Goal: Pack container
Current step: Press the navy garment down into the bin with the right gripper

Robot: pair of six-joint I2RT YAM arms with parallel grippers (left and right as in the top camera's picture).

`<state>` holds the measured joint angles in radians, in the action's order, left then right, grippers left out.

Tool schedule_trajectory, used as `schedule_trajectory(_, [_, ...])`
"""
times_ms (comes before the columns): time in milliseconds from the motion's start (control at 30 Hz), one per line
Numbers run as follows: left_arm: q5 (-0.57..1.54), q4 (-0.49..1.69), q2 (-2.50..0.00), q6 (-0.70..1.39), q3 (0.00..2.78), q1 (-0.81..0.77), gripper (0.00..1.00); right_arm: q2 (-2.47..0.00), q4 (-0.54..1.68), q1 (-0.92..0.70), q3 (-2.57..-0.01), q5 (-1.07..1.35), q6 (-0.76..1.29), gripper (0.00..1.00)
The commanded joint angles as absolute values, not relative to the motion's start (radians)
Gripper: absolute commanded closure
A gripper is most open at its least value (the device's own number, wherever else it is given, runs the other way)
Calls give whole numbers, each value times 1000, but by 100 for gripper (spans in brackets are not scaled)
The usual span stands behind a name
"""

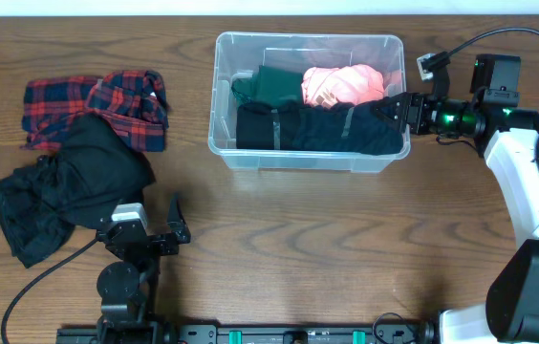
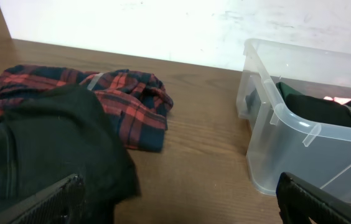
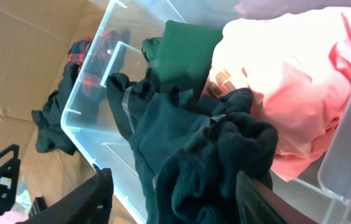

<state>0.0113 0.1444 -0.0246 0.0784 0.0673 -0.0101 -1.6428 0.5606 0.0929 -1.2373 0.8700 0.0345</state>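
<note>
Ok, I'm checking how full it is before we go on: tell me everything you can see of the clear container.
The container is a clear plastic rectangular bin with rounded corners and a thick rim, upright and lidless on the wooden table, toward its far edge. Inside lie a pink garment, a green garment and a dark garment along the near wall, covering most of the floor. The right gripper reaches over its right rim, fingers either side of the dark garment.

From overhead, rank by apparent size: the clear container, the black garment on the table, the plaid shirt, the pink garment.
Largest to smallest:
1. clear container
2. black garment on the table
3. plaid shirt, partly hidden under the black one, so less sure
4. pink garment
</note>
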Motion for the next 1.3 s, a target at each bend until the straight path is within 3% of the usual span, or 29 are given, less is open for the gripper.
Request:
schedule_trajectory(0, [0,177,-24,83,51,-6,2,-1642,558,86,-1280,879,-25,44])
schedule_trajectory(200, [0,176,-24,83,51,-6,2,-1642,577,83,-1383,855,-64,48])
schedule_trajectory(333, [0,177,-24,83,51,-6,2,-1642,632,52,-1484,802,-104,57])
schedule_trajectory(700, [-1,177,-24,83,51,-6,2,-1669,791,-220,-1541,323,-154,98])
schedule_trajectory(867, [0,177,-24,83,51,-6,2,-1732,881,-274,-1541,182,-123,99])
schedule_trajectory(1267, [0,177,-24,83,51,-6,2,-1956,959,-279,-1541,156,-83,99])
